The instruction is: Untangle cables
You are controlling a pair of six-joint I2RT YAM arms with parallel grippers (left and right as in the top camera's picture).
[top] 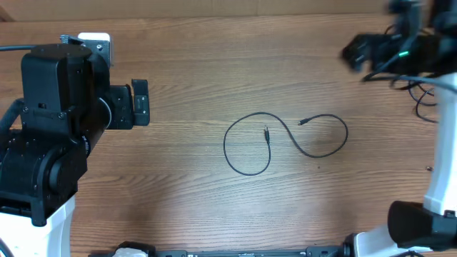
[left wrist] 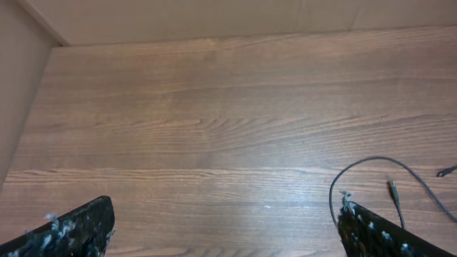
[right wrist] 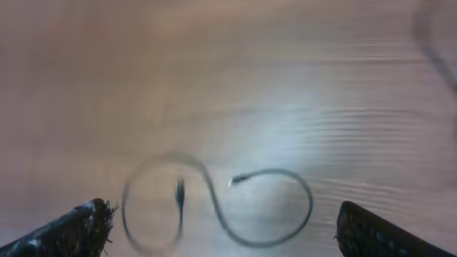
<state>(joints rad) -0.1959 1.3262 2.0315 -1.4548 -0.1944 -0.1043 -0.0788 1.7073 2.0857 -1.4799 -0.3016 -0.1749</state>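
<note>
Both hands stand spread wide and hold nothing. Seen from its own wrist camera, the left hand (left wrist: 225, 214) shows two blunt black fingers (left wrist: 78, 228) with rough faces flecked with pale specks, one at 7 o'clock and one at 5 o'clock of the frame, with bare bench (left wrist: 214, 107) between them. The right hand (right wrist: 221, 210) is just as wide, its dark fingertips (right wrist: 71, 228) frayed at the edges; that view is soft and blurred.

One thin black cable (top: 286, 130) lies flat at the centre of the overhead view, well apart from both hands. It is curled into a loose S: a near-closed round loop toward 9 o'clock and a more open one toward 3 o'clock, each end tipped by a small plug turned inward. From overhead, the left hand (top: 139, 103) sits at 9 o'clock and the right hand (top: 353, 51), blurred, at 1 o'clock.

The bench (top: 186, 178) is matte brown wood-grain with long streaks. A plain pale tan panel (left wrist: 178, 18) borders it at 12 o'clock and 9 o'clock in the left wrist view.
</note>
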